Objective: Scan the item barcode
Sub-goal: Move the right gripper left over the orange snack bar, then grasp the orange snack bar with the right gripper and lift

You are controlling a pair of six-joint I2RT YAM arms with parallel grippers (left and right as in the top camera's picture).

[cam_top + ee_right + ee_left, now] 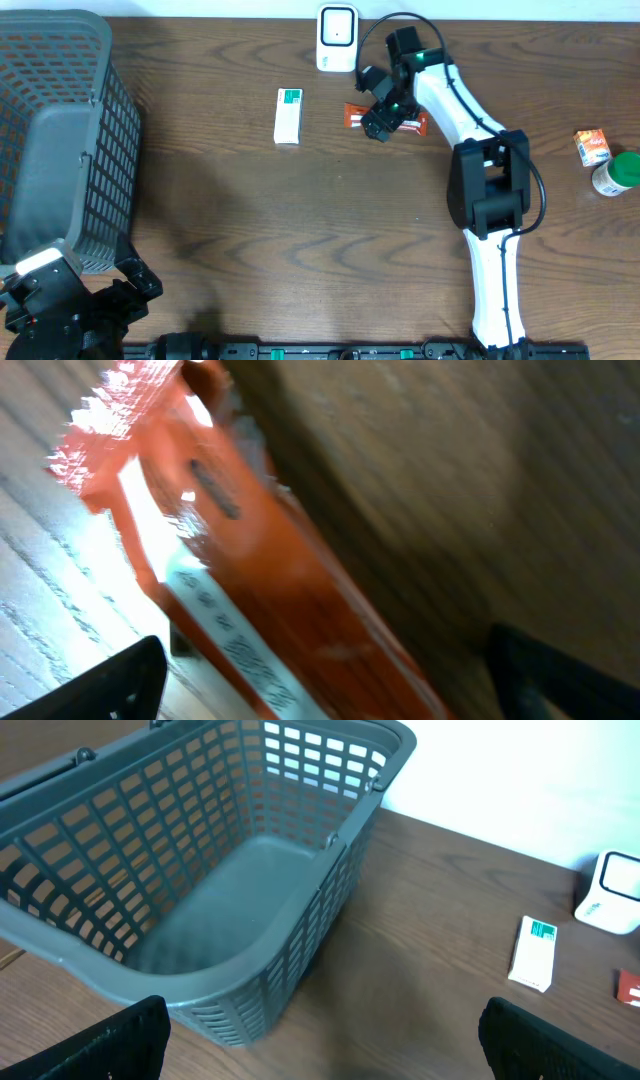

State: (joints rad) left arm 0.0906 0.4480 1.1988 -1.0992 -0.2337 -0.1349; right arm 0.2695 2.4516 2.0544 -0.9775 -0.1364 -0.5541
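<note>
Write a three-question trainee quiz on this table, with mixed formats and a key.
1. True or false: the grey basket holds an item.
2. Multiple choice: the right end effector hangs over A) the white box, B) the red-orange wrapped bar, C) the green-capped bottle.
3. Fill in: in the overhead view, the white scanner stands near the ___ edge of the picture.

Key: 1 false; 2 B; 3 top.

Soft, even light overhead; the right wrist view is blurred, glare whitening the orange foil wrapper (290, 610) toward nine o'clock, perhaps overexposed.
</note>
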